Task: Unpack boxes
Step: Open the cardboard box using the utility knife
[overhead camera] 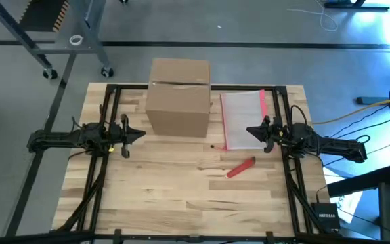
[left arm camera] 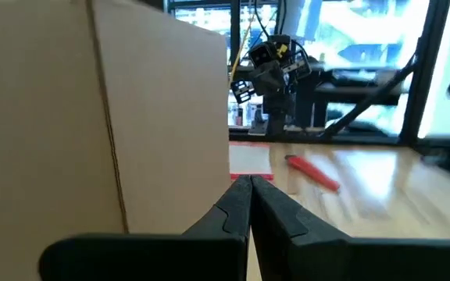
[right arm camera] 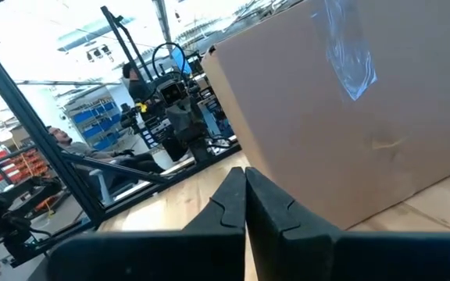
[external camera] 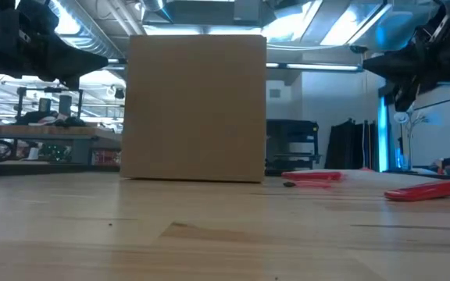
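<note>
The brown cardboard box (overhead camera: 179, 95) stands on its bottom at the far middle of the wooden table, its top flaps closed. It fills the middle of the low view as the box (external camera: 196, 109). My left gripper (overhead camera: 141, 133) hovers shut at the table's left, level, pointing at the box's near left corner (left arm camera: 100, 117) without touching it. My right gripper (overhead camera: 249, 130) hovers shut at the right, pointing left toward the box (right arm camera: 342, 117), above a clear pouch. Neither gripper holds anything.
A clear plastic pouch with a pink-red edge (overhead camera: 242, 118) lies flat right of the box, under my right gripper. A red tool (overhead camera: 241, 167) lies on the table nearer the front. The black frame rails (overhead camera: 103, 169) run along both sides. A person shows beyond the table.
</note>
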Robot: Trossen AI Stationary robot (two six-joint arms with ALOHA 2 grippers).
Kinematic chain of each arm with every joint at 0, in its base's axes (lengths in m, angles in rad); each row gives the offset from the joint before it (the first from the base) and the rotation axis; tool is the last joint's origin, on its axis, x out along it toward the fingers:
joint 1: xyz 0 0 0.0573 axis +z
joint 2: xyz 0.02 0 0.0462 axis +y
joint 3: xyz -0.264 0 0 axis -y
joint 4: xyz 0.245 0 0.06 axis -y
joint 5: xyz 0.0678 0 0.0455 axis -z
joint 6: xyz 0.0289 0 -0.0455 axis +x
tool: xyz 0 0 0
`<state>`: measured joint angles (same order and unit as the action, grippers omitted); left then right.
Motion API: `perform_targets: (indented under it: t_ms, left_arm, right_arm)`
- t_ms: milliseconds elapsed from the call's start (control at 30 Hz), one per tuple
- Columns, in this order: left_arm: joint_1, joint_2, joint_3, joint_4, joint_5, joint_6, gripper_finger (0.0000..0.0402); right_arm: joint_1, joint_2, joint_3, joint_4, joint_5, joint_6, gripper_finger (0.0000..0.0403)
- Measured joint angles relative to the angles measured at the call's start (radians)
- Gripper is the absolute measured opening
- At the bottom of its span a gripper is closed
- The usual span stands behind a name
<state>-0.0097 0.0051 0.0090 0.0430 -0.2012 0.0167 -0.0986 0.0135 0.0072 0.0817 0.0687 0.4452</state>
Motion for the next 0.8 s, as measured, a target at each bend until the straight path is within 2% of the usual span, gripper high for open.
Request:
perform_targets:
  t_ms: [133,200,567,667,800]
  left_arm:
    - [-0.001,0.0,0.0,0.055,0.0,-0.324,0.0001]
    - [-0.001,0.0,0.0,0.088,0.0,-0.373,0.0001]
    - [0.005,0.008,0.025,0.172,0.005,-0.337,0.0001]
    - [0.002,0.034,0.096,0.167,0.012,-0.293,0.0001]
    - [0.002,0.12,0.211,0.058,0.012,-0.263,0.0001]
  right_arm:
    - [0.0,0.0,0.0,0.0,-0.001,-0.007,0.0001]
    - [0.0,0.0,0.0,-0.001,-0.001,-0.006,0.0001]
    - [0.0,0.0,0.002,-0.002,0.012,0.03,0.0008]
    - [0.0,0.022,0.034,-0.002,-0.05,0.086,0.0036]
    - [0.001,0.08,0.083,-0.004,-0.116,0.059,0.0093]
